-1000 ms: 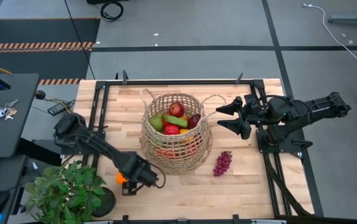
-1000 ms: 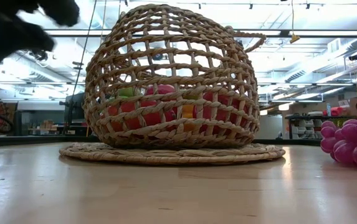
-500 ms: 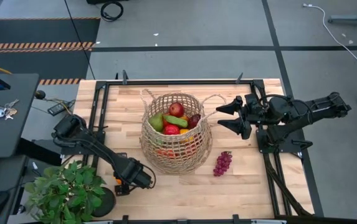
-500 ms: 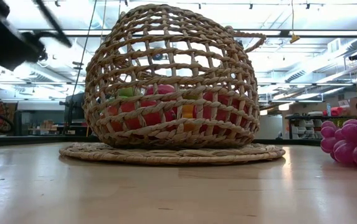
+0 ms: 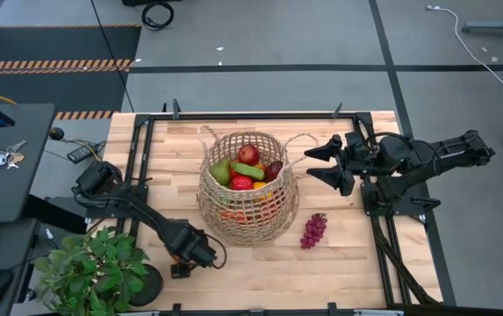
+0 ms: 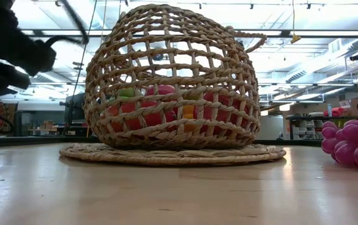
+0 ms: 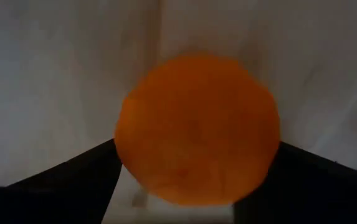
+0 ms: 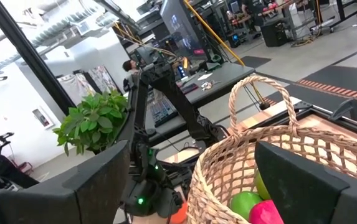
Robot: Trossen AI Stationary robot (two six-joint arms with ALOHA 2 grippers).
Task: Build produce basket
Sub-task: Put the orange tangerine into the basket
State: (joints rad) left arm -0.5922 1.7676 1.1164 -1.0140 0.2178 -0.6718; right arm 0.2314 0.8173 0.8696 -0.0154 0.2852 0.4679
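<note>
The wicker basket [image 5: 247, 189] stands mid-table on a woven mat [image 6: 172, 153], with a red apple, a green pear and other produce inside. An orange [image 7: 197, 127] lies on the table near the front left. My left gripper [image 5: 185, 254] points down over it, open, with one finger on each side [image 7: 60, 180]. A bunch of purple grapes [image 5: 312, 230] lies on the wood right of the basket. My right gripper [image 5: 317, 167] hangs open and level above the table, right of the basket and pointing at it. My left gripper comes at the orange from above, its two fingers standing at the orange's opposite sides [image 7: 271, 162]. I cannot tell whether the fingers touch it. The orange rests on the table.
A potted green plant [image 5: 93, 268] stands at the front left corner, close to the left arm. Black frame rails run along the table's left, far and right sides [image 5: 251, 115]. Bare wood lies in front of the basket [image 6: 179, 194].
My left gripper has come down and moved toward the table's near left, over the orange, which lay beside it a second ago. In the low view the left arm has dropped lower at the left. The orange, the basket and the grapes have stayed put.
</note>
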